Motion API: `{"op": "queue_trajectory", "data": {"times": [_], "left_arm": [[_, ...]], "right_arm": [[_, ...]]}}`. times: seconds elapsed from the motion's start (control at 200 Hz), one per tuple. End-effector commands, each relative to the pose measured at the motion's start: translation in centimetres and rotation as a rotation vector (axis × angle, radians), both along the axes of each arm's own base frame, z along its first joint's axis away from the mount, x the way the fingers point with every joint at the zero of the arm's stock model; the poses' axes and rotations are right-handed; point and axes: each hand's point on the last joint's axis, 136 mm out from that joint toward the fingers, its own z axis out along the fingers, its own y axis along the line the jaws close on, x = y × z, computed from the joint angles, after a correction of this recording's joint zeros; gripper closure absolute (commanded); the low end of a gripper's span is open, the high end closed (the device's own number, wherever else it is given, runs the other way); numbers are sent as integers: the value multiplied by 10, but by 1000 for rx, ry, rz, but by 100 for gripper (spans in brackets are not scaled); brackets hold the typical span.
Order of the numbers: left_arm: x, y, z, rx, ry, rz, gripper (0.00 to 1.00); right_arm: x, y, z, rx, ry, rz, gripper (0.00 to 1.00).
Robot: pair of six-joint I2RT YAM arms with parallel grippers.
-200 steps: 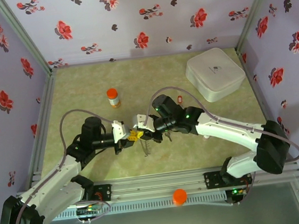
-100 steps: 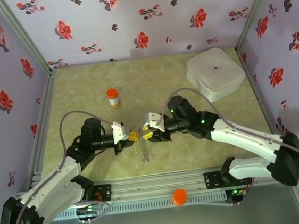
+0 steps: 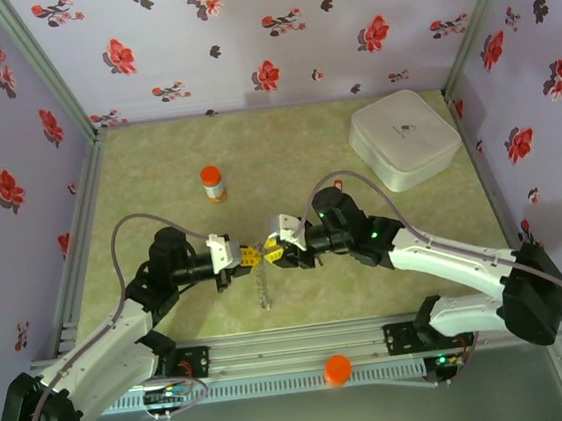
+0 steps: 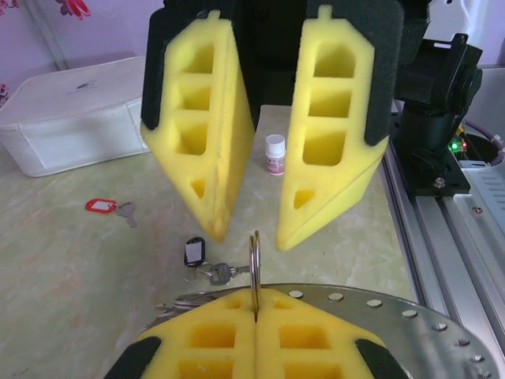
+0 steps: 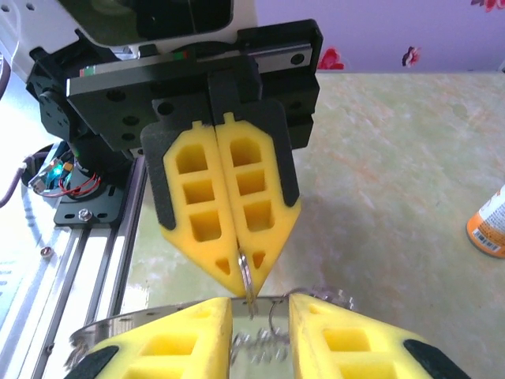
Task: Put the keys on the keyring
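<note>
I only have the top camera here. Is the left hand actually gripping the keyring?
Observer: Yes. The left wrist view shows the left hand shut on the keyring, which stands edge-on above its fingertips.
Operator: And the right hand?
Observer: Open. In its wrist view the right hand has a finger on either side of the ring, not pinching it.
Operator: Where are the tagged keys?
Observer: The red-tagged key and dark-tagged key lie on the table beyond the ring, apart from each other.

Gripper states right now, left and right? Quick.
Left gripper: closed, pinching the keyring.
Right gripper: open, jaws apart, holding nothing.
</note>
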Motion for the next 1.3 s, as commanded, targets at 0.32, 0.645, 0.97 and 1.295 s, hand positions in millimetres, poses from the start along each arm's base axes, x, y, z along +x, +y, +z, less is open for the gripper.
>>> {"op": "queue_trajectory", "data": {"times": [0.32,0.645,0.97,1.295], "left_arm": [[-5,-3,14,-45,-49,-38,100],[2,4,-3,71,-28,15,75],[-2,2,-8,84,10,-10,75],[-3,-1,-10,80,62,-26,81]], "right_arm": [[-7,12,5,33,25,53,100],[-7,-9,-9,-239,-53,57,100],[0,-6,-13,-417,-107,64,100],[-5,12,-10,-427,-114,110,100]]}}
